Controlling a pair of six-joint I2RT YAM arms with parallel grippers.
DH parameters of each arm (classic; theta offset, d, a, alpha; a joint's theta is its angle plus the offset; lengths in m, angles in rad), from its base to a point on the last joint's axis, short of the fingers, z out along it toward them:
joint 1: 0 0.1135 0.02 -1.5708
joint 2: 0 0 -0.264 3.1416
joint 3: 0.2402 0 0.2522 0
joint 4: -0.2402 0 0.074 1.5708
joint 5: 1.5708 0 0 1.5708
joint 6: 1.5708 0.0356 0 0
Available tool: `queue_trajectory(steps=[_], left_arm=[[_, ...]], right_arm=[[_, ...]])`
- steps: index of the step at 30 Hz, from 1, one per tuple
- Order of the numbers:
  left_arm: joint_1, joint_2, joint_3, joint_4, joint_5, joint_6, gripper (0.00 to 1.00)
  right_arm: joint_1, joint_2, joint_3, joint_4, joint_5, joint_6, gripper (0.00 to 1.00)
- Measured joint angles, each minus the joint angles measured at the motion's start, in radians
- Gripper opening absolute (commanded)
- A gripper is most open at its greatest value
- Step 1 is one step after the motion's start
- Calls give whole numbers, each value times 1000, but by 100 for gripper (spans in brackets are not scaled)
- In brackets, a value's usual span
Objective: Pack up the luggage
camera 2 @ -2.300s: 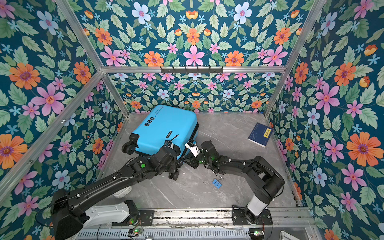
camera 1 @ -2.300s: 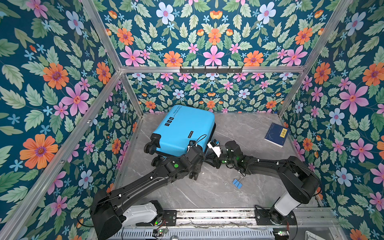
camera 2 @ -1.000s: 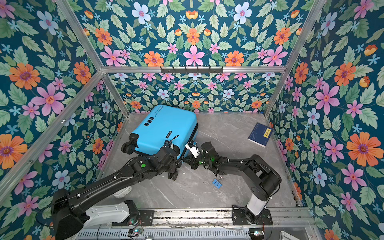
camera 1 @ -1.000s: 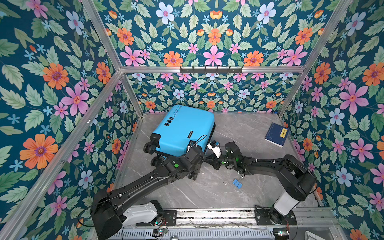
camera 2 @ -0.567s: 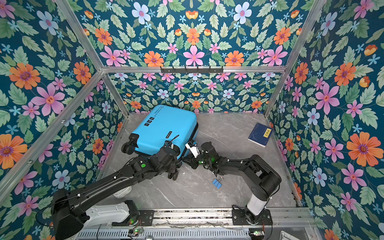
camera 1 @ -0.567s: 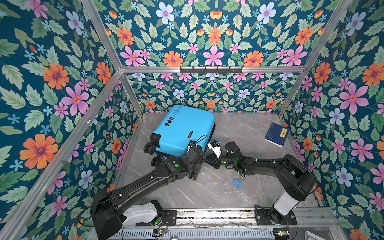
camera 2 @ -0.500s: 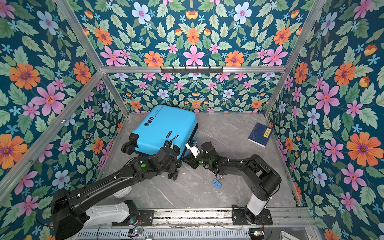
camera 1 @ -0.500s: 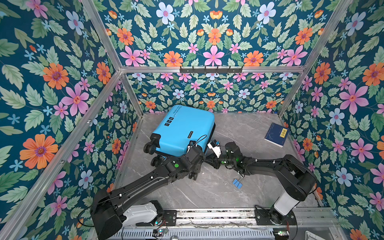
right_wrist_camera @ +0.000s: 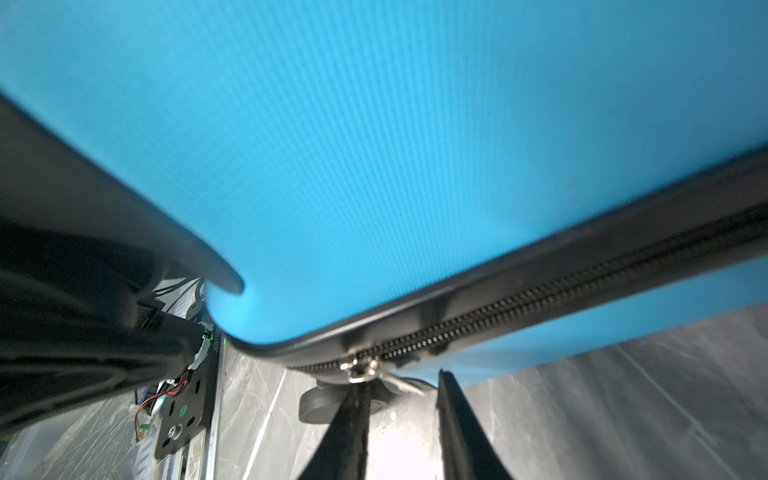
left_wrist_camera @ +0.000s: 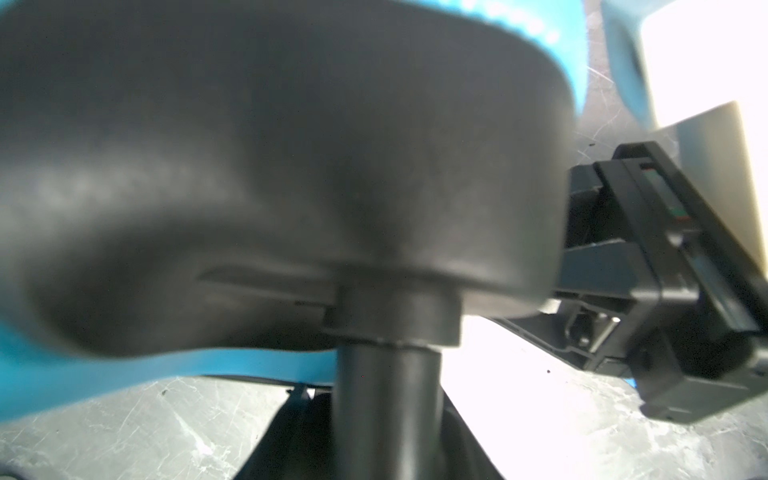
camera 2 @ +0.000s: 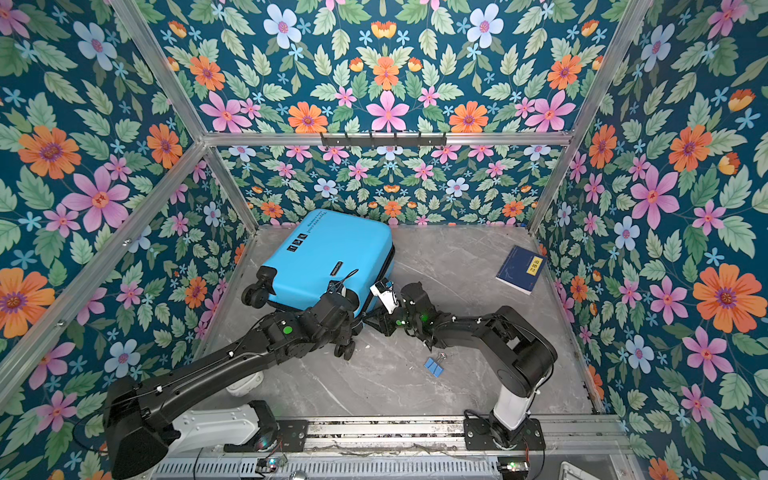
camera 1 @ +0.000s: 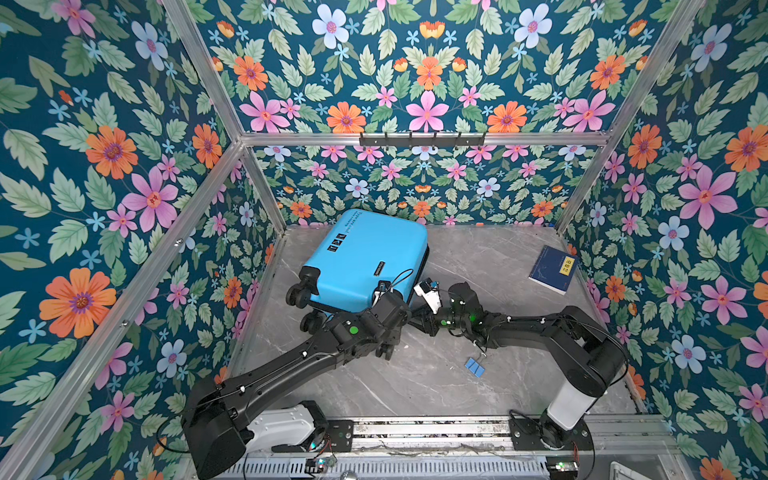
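Top views, surroundings: a dark-blue book with a yellow label (camera 1: 555, 269) lies far right on the grey marble tabletop (camera 1: 478, 257). A small blue binder clip (camera 1: 473, 366) lies near the middle, just beside the right arm. A black hook rail (camera 1: 422, 139) hangs on the floral back wall.
Top views, task's thing: the sky-blue hard-shell suitcase (camera 1: 365, 257) lies flat and zipped at far left, with its black spinner wheels facing near and left.
Top views, in the way: both arms crowd its near right corner, and the left arm's wrist covers that edge.
Top views, hidden: the left gripper (camera 1: 395, 322) sits under its own wrist, so whether it grips anything cannot be told. The right gripper (camera 1: 415, 321) is too small to read here.
Left wrist, in the way: a blurred black wheel housing (left_wrist_camera: 291, 166) and its round stem (left_wrist_camera: 390, 395) fill most of the picture, very close.
Left wrist, hard to make out: the two dark fingers show only at the bottom edge, one on each side of the stem, and glare whitens the tabletop. A strip of blue shell edges the housing.
Right wrist, tool: the two black fingers (right_wrist_camera: 349, 428) stand spread, with a clear gap between them, pinching nothing.
Right wrist, task's thing: blue shell fills the picture beyond the fingertips, and the black zipper (right_wrist_camera: 540, 299) is shut. The silver zipper pull (right_wrist_camera: 359, 368) lies at one fingertip, its tab reaching into the gap. Contact cannot be told.
Right wrist, around: a black wheel (right_wrist_camera: 316, 409) shows behind the fingers, and the dark left arm (right_wrist_camera: 83, 332) lies against the shell.
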Motion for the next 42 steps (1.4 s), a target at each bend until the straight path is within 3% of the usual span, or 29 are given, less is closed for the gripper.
queue_trajectory(steps=[6,15,24,31,39,42], left_arm=[[0,3,2,-7,-8,-3,0],[0,7,7,-12,-8,-17,0],[0,31,28,-17,0,-21,0],[0,41,37,-27,1,-21,0],[0,48,41,-27,0,-22,0],[0,48,41,-28,-2,-22,0]], right_arm=[[-1,24,4,39,-16,3,29],[-5,32,-20,106,-45,3,17],[-14,38,-50,172,-63,27,12],[-24,60,-57,216,-76,56,23],[-34,82,-58,257,-90,96,25],[-36,95,-57,276,-97,108,36]])
